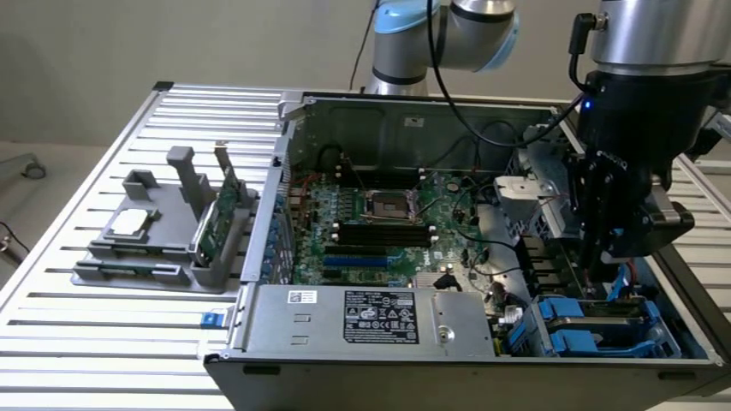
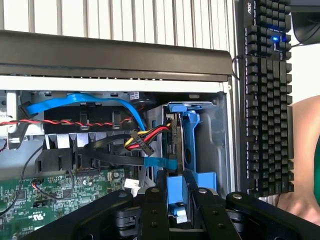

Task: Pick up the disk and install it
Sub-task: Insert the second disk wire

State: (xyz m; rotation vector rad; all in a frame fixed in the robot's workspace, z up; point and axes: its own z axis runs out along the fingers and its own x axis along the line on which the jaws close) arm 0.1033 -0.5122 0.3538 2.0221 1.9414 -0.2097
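Note:
The disk [image 2: 189,145] stands on edge in the drive bay at the corner of the open computer case, its blue bracket frame facing the wrist camera. My gripper [image 2: 177,190] sits right over it, black fingers [image 2: 154,200] part open above the bracket's near end, so it is not shut on the disk. In the exterior view my gripper [image 1: 608,261] reaches down towards the bay on the exterior view's right, just above the blue brackets [image 1: 594,321], and leaves the disk between them in view.
Blue data cable [image 2: 80,100] and red-yellow-black power wires [image 2: 145,135] crowd the bay beside the disk. The motherboard [image 1: 377,223] and silver power supply [image 1: 365,317] fill the case. A grey holder [image 1: 160,240] with a green card stands on the exterior view's left. A keyboard [image 2: 267,95] lies outside the case.

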